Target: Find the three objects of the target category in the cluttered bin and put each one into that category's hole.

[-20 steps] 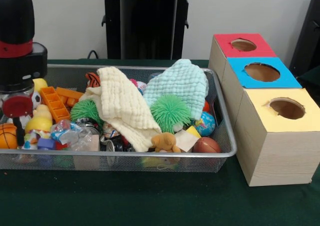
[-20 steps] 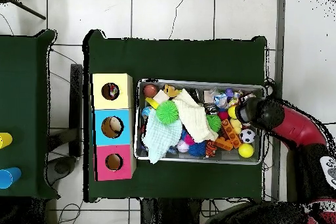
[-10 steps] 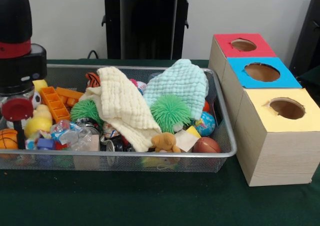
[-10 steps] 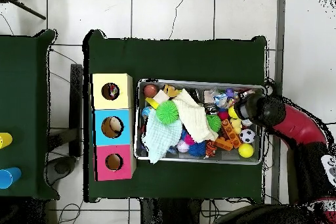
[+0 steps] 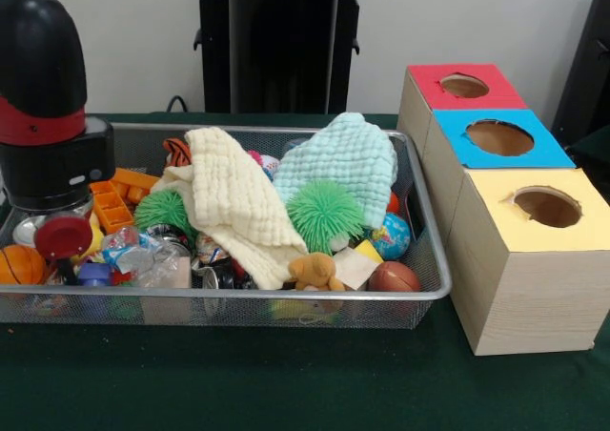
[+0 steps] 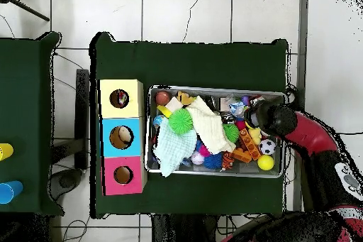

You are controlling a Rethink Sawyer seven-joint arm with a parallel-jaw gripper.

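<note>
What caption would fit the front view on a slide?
Sawyer arm lowered into a wire mesh bin of toys and cloths, beside three boxes with red, blue and yellow holed tops.

We see the arm shift inward over the bin, away from its end wall. Its body now covers the yellow toys and the left edge of the orange block. Gripper sits lower among the clutter.
</note>
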